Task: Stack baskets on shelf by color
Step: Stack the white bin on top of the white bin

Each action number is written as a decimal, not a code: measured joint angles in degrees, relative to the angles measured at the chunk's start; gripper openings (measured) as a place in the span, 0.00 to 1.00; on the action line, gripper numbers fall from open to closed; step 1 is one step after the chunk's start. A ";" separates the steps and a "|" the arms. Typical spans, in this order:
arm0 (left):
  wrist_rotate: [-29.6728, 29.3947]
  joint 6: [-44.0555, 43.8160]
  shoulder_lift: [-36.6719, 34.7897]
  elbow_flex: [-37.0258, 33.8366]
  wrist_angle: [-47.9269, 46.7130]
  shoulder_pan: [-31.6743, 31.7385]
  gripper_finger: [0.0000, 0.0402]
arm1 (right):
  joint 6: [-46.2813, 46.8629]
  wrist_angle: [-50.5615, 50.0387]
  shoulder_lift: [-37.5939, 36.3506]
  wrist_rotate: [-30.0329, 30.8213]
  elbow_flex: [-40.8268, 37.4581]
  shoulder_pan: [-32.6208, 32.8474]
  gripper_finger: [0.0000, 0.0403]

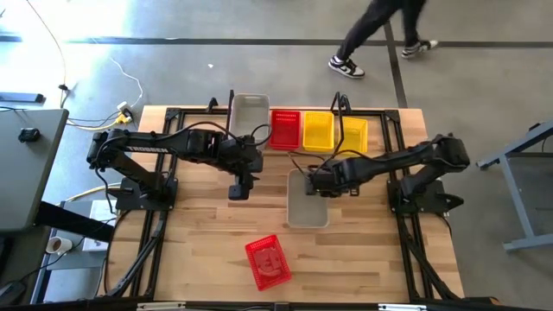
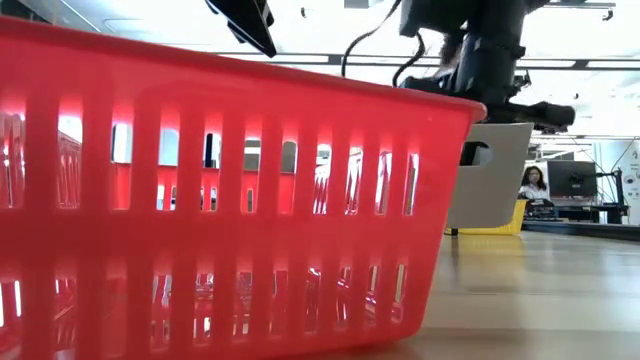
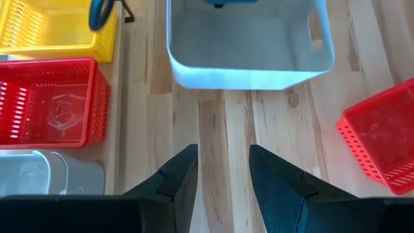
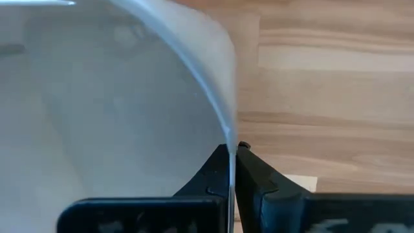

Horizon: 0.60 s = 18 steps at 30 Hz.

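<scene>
Two black jointed arms point(image 1: 173, 142) with looping black cables

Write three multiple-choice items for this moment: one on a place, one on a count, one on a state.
1. Where does the loose red basket lie?
A. On the shelf
B. On the table, near its front edge
C. Inside the grey basket

2. How many baskets sit on the shelf?
A. One
B. Four
C. Five

3. What is the right end effector doing?
A. Hanging open
B. Clamped on the grey basket's wall
C. Holding a yellow basket

Key: 1 B, it lies alone on bare wood; 2 B, grey, red, two yellow; 3 B, its fingers pinch the rim.
</scene>
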 joint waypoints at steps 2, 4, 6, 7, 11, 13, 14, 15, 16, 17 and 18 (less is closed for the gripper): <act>0.00 0.02 0.00 0.00 -0.02 0.01 0.32 | -0.45 0.16 1.25 -2.00 0.00 -0.77 0.00; -0.02 0.02 0.00 0.02 0.00 0.02 0.32 | -0.48 0.56 2.53 -3.09 0.00 -1.21 0.00; 0.00 0.02 0.00 0.01 -0.01 0.02 0.32 | -0.58 1.75 3.77 -4.04 0.00 -1.45 0.00; 0.00 0.02 0.00 0.00 0.00 0.02 0.32 | -0.77 2.35 4.30 -4.25 0.00 -1.48 0.00; 0.00 0.02 0.00 0.01 0.00 0.02 0.32 | -0.73 2.92 6.27 -5.09 0.00 -1.84 0.00; 0.00 0.02 0.00 0.02 0.00 0.02 0.32 | -0.70 2.90 6.97 -5.11 0.00 -2.08 0.00; 0.00 0.02 0.00 0.02 0.00 0.02 0.32 | -0.70 3.08 7.19 -5.11 0.00 -2.13 0.00; 0.00 0.02 0.00 0.02 0.00 0.02 0.32 | -0.72 3.20 7.25 -5.11 0.00 -2.14 0.00; 0.00 0.00 0.00 0.02 0.00 0.02 0.32 | -0.73 3.37 7.24 -4.99 0.00 -2.14 0.00; 0.00 0.01 0.00 0.02 0.00 0.02 0.32 | -0.68 3.62 7.23 -4.64 0.00 -2.14 0.00; 0.00 0.02 0.00 0.02 0.00 0.02 0.32 | -0.55 3.72 7.22 -4.22 0.00 -2.12 0.00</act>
